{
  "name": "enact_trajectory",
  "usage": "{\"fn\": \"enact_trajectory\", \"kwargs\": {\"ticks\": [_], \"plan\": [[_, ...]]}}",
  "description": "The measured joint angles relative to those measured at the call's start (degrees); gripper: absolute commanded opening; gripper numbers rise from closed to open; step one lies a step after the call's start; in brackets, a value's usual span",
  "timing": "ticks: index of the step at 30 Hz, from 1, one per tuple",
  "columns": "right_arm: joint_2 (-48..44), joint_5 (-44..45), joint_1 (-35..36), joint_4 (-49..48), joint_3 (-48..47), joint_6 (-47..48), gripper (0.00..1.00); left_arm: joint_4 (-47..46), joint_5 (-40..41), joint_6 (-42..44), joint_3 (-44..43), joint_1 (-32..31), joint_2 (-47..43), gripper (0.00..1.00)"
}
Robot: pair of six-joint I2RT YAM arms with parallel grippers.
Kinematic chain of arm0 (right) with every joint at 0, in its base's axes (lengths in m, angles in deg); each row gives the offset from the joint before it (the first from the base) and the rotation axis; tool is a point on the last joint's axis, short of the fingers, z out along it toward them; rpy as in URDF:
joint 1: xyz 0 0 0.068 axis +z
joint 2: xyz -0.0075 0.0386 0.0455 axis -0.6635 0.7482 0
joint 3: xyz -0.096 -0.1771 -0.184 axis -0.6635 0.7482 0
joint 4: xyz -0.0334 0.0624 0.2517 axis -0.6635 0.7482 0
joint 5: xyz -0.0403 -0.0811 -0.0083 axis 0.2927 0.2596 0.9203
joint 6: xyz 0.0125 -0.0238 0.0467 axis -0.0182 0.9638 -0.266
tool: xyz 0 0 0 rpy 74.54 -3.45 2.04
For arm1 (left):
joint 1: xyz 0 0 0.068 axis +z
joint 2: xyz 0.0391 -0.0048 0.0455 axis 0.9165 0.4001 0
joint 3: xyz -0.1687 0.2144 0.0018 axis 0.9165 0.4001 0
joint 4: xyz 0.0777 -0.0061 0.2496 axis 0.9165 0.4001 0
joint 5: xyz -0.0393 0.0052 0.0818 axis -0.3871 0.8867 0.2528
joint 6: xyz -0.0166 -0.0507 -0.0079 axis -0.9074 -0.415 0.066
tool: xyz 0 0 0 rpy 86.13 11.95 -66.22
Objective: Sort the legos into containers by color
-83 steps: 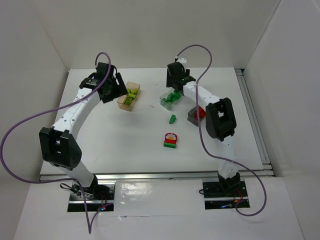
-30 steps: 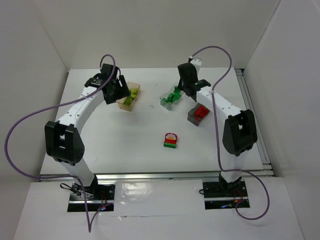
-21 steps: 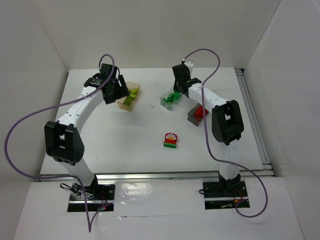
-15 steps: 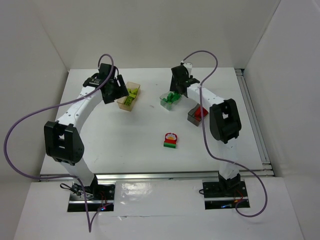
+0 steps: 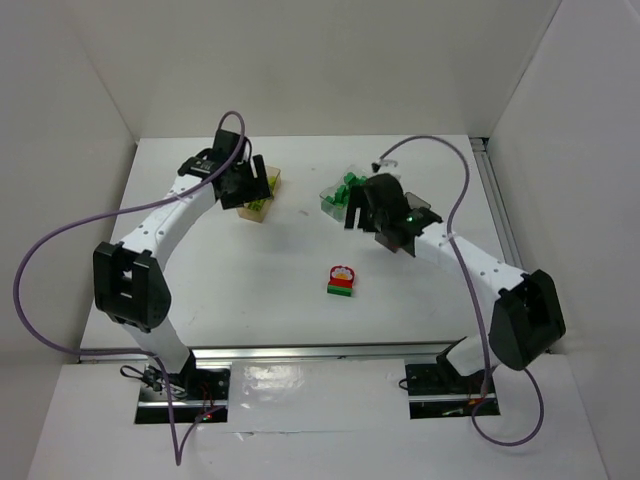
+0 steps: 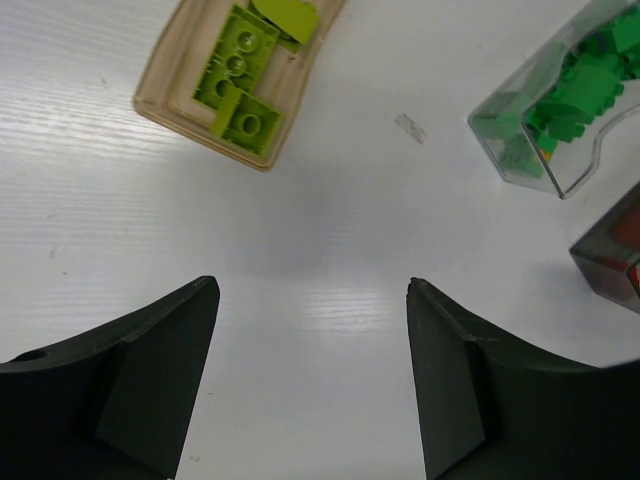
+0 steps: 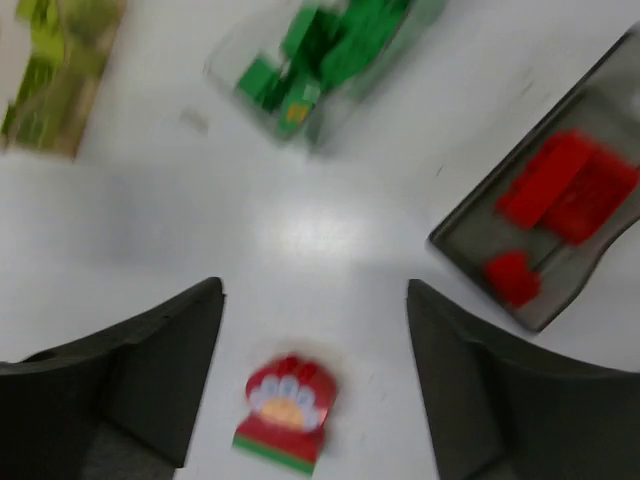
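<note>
We are aiming our spread, empty right gripper [image 7: 315,290] at the stacked red-and-green plastic bricks [image 7: 287,413], 2 colours needing separating; our left gripper [image 6: 311,285] is hanging likewise spread.

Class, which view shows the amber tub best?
Left wrist: the amber tub lies close and sharp, mostly in frame. The top view shows it small and partly hidden; the right wrist view blurs and crops it.

you've got a white table [image 5: 250,270] with three tubs across its far half, all apart: amber tub [image 6: 158,100] left, clear tub [image 6: 520,165] middle, grey tub [image 7: 480,235] right. red-and-green brick stack [image 7: 285,410] alone mid-table, nearer the arm bases. tiny clear scrap [image 6: 410,127] between amber and clear tubs.
</note>
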Motion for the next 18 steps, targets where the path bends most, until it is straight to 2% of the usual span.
{"fn": "enact_trajectory", "kwargs": {"ticks": [1,8,18], "plan": [[-1.7,-0.7,2.0,1.4,2.2,-0.6,0.9,0.0,-0.2,0.0,0.0,-0.7,0.0,0.84],[-3.8,-6.1,13.1,9.8,13.4,-7.1,0.97,0.0,-0.8,0.0,0.0,-4.3,0.0,0.84],[1.5,-7.8,15.9,9.2,13.6,-12.6,0.99,-0.1,-0.8,-0.2,0.2,-6.7,0.0,0.84]]}}
